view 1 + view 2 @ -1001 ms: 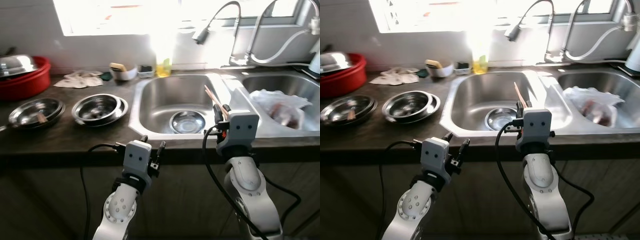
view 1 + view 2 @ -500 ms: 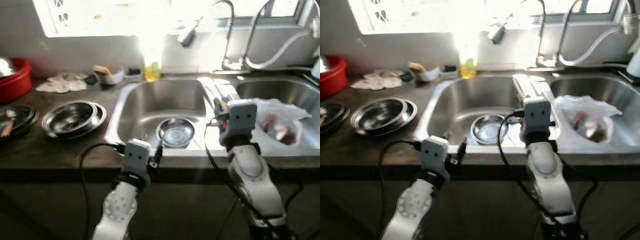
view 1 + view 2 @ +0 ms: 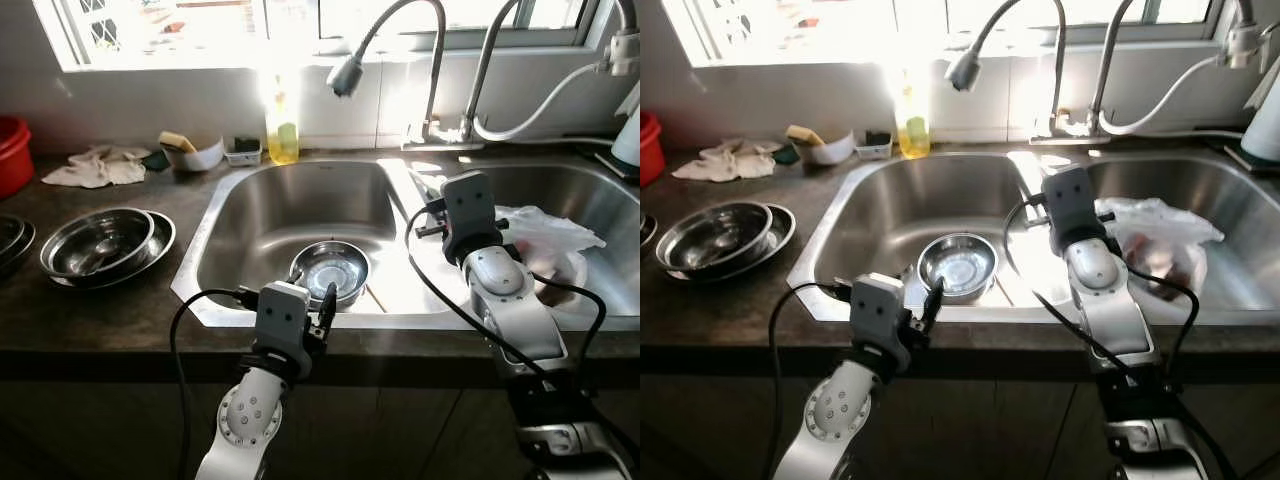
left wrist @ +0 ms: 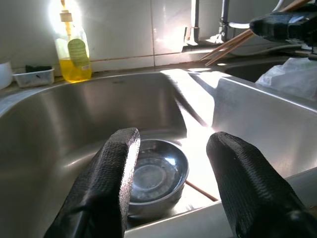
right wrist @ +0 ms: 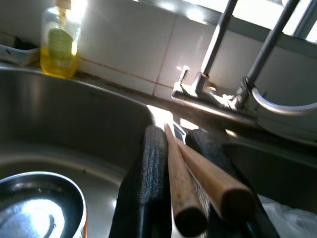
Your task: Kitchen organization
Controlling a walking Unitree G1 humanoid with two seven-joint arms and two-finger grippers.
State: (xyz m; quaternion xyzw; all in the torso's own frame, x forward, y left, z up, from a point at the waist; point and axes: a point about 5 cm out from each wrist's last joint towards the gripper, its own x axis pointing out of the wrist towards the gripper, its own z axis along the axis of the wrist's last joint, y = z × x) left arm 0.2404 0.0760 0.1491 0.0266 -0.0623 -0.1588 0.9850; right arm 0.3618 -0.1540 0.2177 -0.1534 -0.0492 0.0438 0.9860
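the right gripper has its fingers closed tight on a pair of wooden chopsticks, whose long axis runs out past the fingertips toward 11 o'clock in the head view, over the divider between the two basins. from there the left basin of the sink opens at about 8 o'clock, and the steel bowl sits on its floor, with what looks like another stick lying just beside it. the left gripper hovers at the front rim with its fingers spread wide and empty, the bowl straight ahead at 12 o'clock between them; i judge it the nearer arm for lifting that bowl. a plastic bag lies in the right basin, just beside the right arm
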